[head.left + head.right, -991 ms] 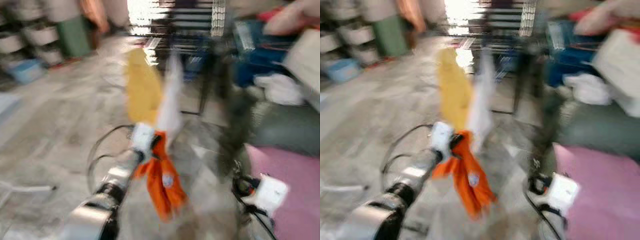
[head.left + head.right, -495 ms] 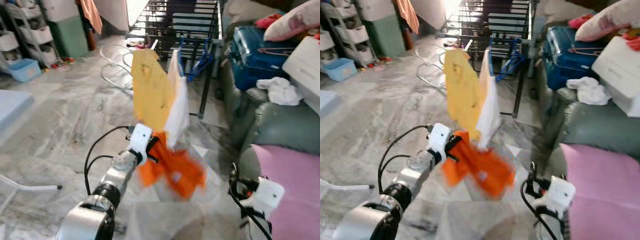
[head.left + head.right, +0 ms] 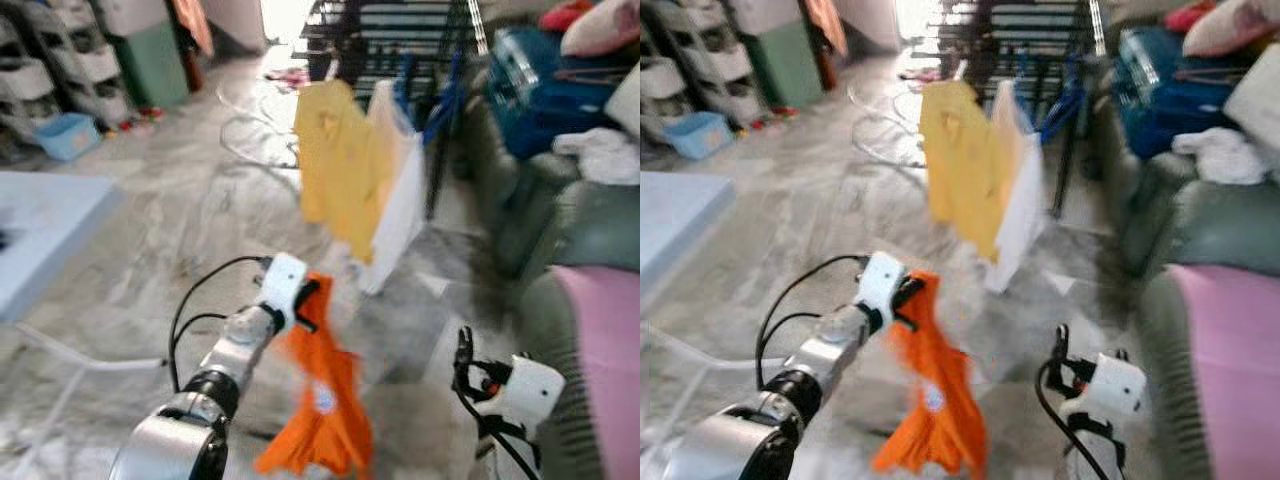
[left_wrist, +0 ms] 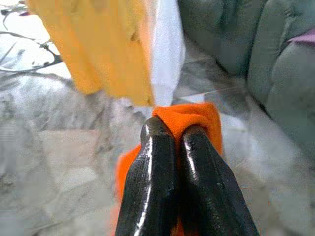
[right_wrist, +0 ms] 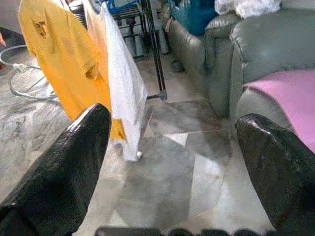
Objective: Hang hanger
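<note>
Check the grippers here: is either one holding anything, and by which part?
The left gripper is shut on the orange garment, pinching a bunched fold at its top. The right gripper is open, holding nothing.

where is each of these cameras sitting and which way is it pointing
Left eye view: on the head, looking forward and down; the left arm holds up an orange garment, the right gripper sits low.
Right eye view: the other head eye, same scene from slightly aside.
Left wrist view: along the left gripper, its fingers shut on the orange garment.
Right wrist view: between the open right gripper's fingers, toward a sofa.
Shared: all four show the hanging yellow shirt and white garment.
</note>
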Available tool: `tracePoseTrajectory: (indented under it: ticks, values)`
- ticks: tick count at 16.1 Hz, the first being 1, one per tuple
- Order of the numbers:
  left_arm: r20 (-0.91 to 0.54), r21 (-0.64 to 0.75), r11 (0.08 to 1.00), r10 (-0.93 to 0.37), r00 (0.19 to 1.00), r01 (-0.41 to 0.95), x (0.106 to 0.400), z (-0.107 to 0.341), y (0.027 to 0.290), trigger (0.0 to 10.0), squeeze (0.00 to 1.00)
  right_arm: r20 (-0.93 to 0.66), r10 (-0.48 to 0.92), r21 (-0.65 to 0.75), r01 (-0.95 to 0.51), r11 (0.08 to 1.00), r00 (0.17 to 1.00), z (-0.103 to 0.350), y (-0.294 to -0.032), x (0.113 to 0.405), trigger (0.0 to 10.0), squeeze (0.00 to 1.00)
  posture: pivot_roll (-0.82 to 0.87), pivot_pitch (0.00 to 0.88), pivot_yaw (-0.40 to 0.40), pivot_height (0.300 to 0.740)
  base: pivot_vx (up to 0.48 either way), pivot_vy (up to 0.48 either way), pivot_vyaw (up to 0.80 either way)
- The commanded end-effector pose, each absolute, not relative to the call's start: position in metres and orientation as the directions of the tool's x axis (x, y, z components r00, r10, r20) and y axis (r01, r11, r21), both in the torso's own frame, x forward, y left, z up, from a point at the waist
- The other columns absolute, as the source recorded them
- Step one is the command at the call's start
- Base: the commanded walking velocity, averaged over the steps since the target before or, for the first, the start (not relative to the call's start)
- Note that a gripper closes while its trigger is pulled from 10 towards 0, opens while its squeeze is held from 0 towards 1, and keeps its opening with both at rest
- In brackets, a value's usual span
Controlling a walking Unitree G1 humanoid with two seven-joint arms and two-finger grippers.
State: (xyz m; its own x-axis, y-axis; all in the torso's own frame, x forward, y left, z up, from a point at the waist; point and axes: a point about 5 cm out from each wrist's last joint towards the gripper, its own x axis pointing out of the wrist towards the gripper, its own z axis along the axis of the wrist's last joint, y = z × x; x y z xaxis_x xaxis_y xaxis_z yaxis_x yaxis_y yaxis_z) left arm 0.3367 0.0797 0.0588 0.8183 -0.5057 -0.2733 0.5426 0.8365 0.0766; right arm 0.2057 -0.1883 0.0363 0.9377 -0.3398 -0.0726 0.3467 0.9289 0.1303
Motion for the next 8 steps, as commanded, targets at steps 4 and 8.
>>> tracePoseTrajectory:
  ticks: [4, 8]
  values:
    - [-0.223, 0.077, 0.809, -0.556, 0.801, 0.583, 0.3356, 0.0657, 0.0628, 10.0, 0.00, -0.090, -0.372, 0.144, 0.382, 0.913, 0.924, 0.0328, -0.1862, 0.1994, 10.0, 0.00, -0.03, 0.074, 0.062, 0.740, 0.000, 0.240, 0.00]
    - [-0.197, 0.030, 0.783, -0.604, 0.772, 0.621, 0.3326, 0.0661, 0.0605, 10.0, 0.00, -0.082, -0.366, 0.145, 0.374, 0.916, 0.927, 0.0342, -0.1878, 0.2064, 10.0, 0.00, 0.00, 0.047, 0.052, 0.740, 0.000, 0.000, 0.00]
